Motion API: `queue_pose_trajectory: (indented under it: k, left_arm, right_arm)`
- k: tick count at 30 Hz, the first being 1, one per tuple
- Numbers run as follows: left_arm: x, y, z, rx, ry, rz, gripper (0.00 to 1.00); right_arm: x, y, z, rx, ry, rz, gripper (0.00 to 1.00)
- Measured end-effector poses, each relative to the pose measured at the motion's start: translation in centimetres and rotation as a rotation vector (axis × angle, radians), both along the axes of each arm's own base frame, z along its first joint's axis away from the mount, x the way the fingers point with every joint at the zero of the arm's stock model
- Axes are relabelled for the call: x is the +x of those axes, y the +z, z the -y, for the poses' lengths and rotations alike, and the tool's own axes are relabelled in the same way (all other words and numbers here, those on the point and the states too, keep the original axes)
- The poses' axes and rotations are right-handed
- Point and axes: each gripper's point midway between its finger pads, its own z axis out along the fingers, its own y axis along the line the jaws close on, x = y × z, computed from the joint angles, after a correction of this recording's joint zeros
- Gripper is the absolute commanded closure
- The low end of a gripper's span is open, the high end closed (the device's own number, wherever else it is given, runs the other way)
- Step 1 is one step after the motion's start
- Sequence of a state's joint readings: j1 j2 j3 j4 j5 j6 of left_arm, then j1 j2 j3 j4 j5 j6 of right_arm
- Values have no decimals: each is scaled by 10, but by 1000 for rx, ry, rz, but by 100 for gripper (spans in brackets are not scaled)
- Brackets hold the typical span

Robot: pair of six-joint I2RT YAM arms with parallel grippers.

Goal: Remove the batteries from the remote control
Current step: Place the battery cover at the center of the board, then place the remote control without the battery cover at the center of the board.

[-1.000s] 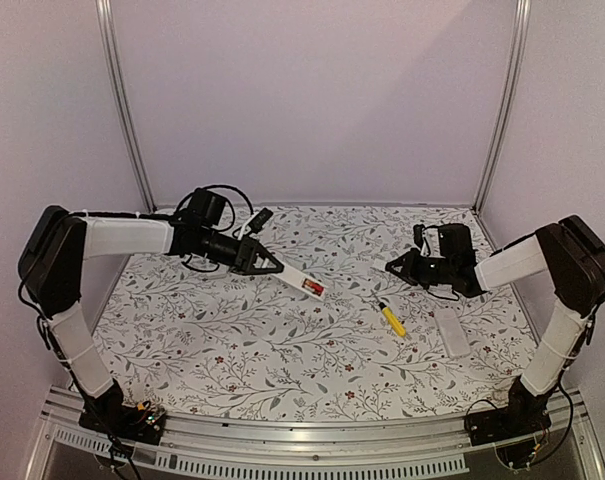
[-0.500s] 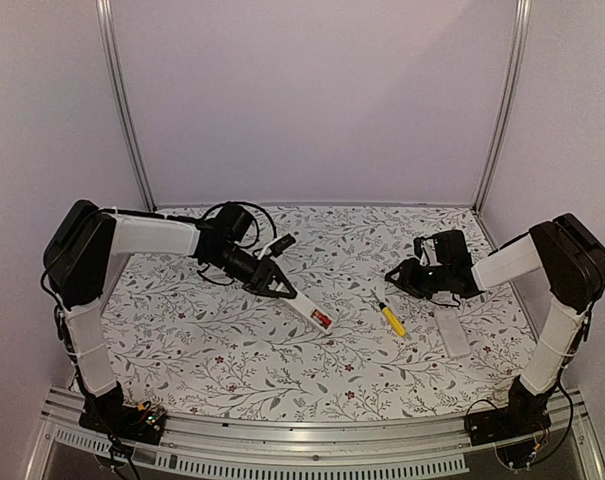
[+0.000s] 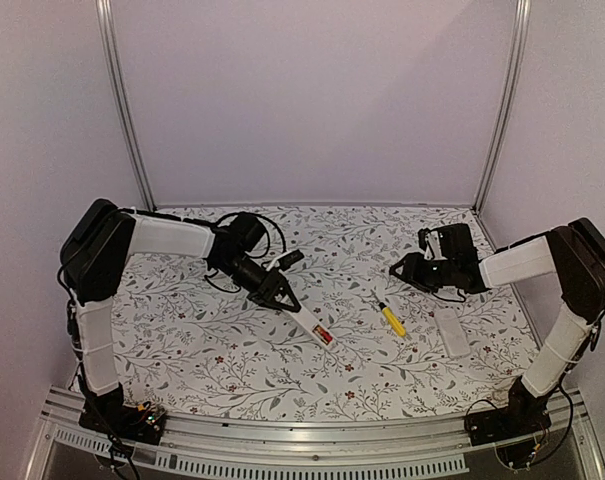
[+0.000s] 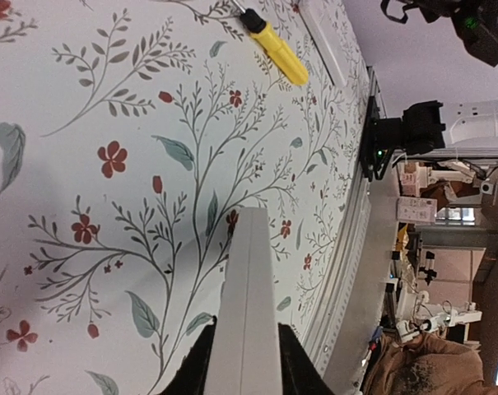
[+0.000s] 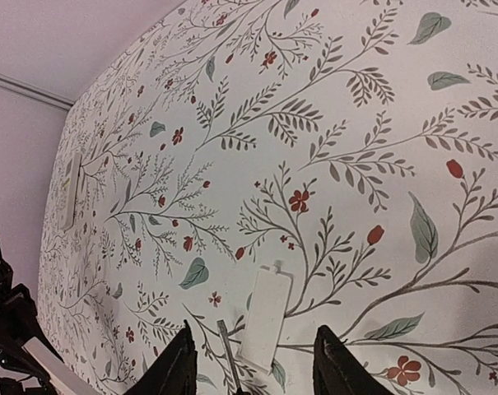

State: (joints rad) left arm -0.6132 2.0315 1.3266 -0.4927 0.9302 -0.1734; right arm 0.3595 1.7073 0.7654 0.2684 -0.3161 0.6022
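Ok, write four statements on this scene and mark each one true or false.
1. The left gripper clamps the slim white remote control. True.
2. The yellow-handled, black-tipped tool sits in the right gripper. False: it lies on the floral-patterned table; that gripper is open and empty.
3. The remote's compartment is empty. False: a red-orange battery shows inside.
4. A flat white oblong piece lies beside the tool. True.

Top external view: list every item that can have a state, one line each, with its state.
Remote: gripped by left end effector, bay exposed.
Red-orange battery: inside remote.
Right end effector: open, empty.
Yellow-handled tool: lying flat, untouched.
White flat piece: lying flat, untouched.
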Motion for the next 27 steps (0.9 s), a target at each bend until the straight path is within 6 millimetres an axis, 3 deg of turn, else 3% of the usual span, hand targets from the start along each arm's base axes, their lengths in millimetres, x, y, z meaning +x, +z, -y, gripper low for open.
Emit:
queue_pose_trajectory:
  k: [4, 10, 15, 21, 27]
  left_arm:
    - [4, -9, -3, 47, 15, 23, 51]
    - [17, -27, -15, 165, 69, 85, 35]
    - [32, -30, -24, 245, 120, 168, 23]
    - [58, -11, -39, 334, 217, 345, 14]
    - [76, 29, -59, 340, 349, 519, 10]
  right_arm:
    - [-1, -1, 0, -5, 3, -3, 50]
    - [-2, 0, 1, -15, 12, 0, 43]
    - [-4, 4, 0, -19, 25, 10, 34]
    - [-9, 14, 2, -39, 50, 29, 26]
    - [-31, 27, -6, -116, 121, 52, 29]
